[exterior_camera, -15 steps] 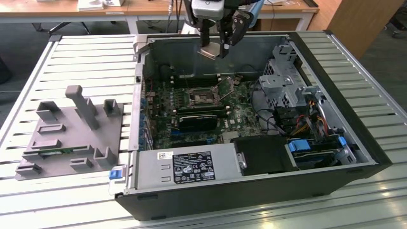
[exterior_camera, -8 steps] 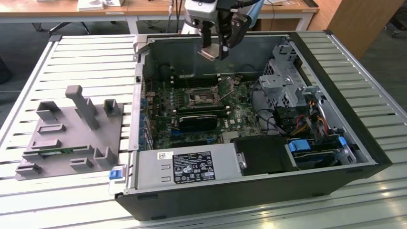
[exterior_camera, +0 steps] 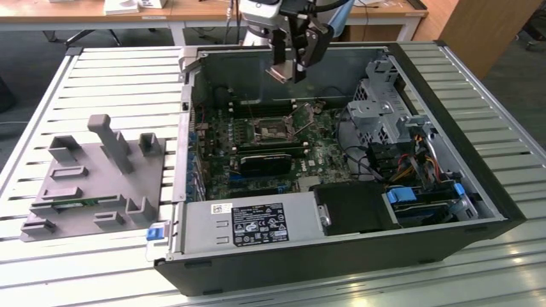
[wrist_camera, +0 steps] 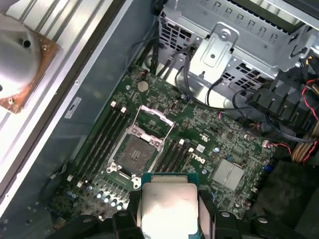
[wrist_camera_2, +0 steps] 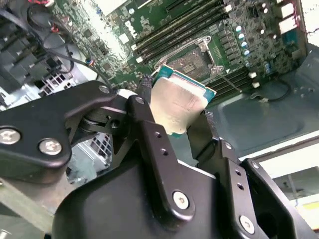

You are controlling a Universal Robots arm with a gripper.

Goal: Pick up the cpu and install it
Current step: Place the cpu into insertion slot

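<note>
My gripper (exterior_camera: 287, 69) hangs over the far wall of the open computer case (exterior_camera: 477, 192), shut on the cpu (exterior_camera: 279, 72). The cpu (wrist_camera_2: 180, 105) is a flat square chip with a silvery top plate and a thin green rim, and black fingers (wrist_camera_2: 145, 119) pinch it on two opposite edges. Well below it on the green motherboard lies the cpu socket (exterior_camera: 271, 131), with its metal frame swung open (wrist_camera: 135, 152). In the first wrist view the cpu (wrist_camera: 167, 206) hangs near the socket, apart from it.
Memory slots (wrist_camera: 102, 137) flank the socket. A black card (exterior_camera: 265, 163), a grey power supply (exterior_camera: 247, 224), a metal drive cage (exterior_camera: 380, 102) and loose cables (exterior_camera: 410, 160) crowd the case. A grey fixture (exterior_camera: 94, 179) stands on the slatted table (exterior_camera: 111, 77). A silvery round part on copper plate (wrist_camera: 20, 59) lies outside the case.
</note>
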